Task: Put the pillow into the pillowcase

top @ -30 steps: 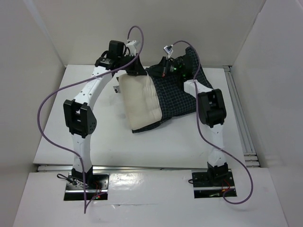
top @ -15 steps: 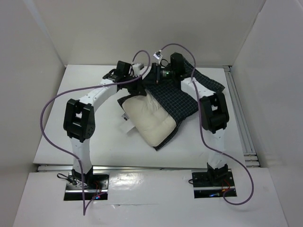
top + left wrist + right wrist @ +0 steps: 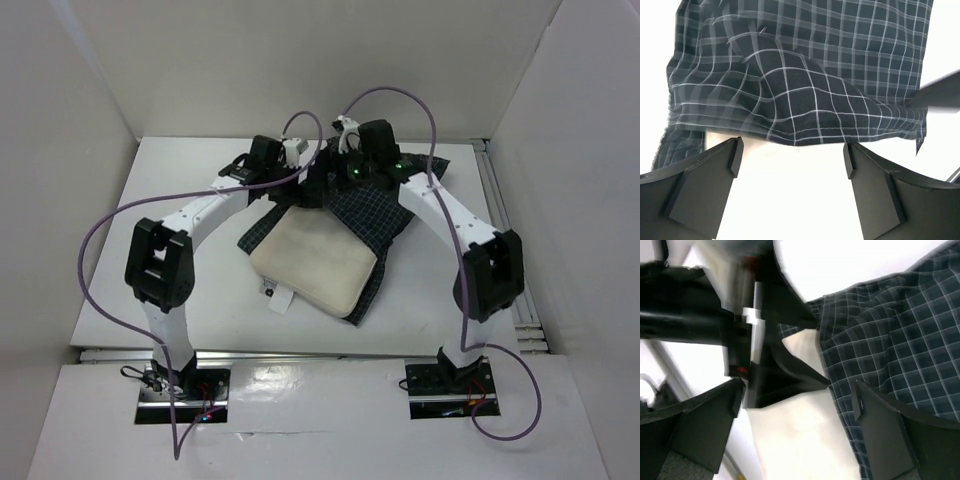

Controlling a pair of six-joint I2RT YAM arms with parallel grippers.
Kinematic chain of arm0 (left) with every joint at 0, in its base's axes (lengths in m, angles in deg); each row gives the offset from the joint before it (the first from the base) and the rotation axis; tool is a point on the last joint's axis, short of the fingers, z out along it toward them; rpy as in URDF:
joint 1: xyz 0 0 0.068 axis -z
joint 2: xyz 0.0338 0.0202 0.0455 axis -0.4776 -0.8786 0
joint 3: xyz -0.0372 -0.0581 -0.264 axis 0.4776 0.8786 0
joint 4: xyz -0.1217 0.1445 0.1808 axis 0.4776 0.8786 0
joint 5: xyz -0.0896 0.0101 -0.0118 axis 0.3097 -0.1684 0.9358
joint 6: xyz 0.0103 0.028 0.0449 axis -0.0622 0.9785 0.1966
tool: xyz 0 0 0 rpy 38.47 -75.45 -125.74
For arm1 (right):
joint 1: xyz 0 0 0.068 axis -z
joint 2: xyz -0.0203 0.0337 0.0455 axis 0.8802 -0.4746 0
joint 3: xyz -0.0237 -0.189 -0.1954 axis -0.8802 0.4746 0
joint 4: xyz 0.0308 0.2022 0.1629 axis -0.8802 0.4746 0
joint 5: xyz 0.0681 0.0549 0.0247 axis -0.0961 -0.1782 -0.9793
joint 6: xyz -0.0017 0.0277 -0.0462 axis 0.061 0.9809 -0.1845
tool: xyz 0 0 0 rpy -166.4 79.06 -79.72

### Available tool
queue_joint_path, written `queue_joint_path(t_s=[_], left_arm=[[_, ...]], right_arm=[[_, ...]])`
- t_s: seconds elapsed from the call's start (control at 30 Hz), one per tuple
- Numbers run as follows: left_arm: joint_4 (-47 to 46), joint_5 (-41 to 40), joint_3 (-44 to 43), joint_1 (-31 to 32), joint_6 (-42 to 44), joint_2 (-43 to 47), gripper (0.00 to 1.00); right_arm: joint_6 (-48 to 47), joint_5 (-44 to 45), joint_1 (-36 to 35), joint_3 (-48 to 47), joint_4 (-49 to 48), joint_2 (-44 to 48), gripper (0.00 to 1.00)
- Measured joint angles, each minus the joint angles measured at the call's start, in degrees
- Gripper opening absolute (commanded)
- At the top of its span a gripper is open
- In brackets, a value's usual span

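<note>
The cream pillow lies flat at mid-table, its far right part resting on the navy checked pillowcase. The pillowcase spreads out behind and to the right of it. Both grippers hang close together over the pillow's far edge. My left gripper is open, and in its wrist view its jaws hold nothing, with the pillowcase just beyond. My right gripper is open too, above the pillow and the pillowcase. The left arm's black fingers show just ahead of it.
A white tag sticks out at the pillow's near left corner. White walls enclose the table on three sides. A metal rail runs along the right edge. Purple cables loop off both arms.
Both grippers have opened and let go. The pillow has dropped from its lifted, tilted pose and lies flat, nearer the front. The right arm's elbow has swung out to the right.
</note>
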Motion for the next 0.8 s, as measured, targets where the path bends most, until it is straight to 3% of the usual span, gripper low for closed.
queue_joint_path(t_s=[0.3, 0.43, 0.63, 0.8], left_arm=[[-0.96, -7.8, 20.85, -0.07, -0.61, 15.8, 0.94], [-0.79, -9.33, 24.7, 1.2, -1.66, 19.89, 0.98], [-1.07, -13.07, 25.66, 16.55, -0.92, 24.37, 1.0], [2.01, -19.56, 20.04, 30.91, 0.09, 18.51, 1.0]], right_arm=[[0.68, 18.58, -0.15, 19.1, 4.66, 18.91, 1.0], [1.22, 23.58, -0.44, 26.91, 6.54, 23.08, 1.0], [6.67, 33.66, -0.68, 34.01, 11.47, 23.47, 0.83], [11.28, 35.41, -0.68, 40.15, 12.87, 26.12, 0.83]])
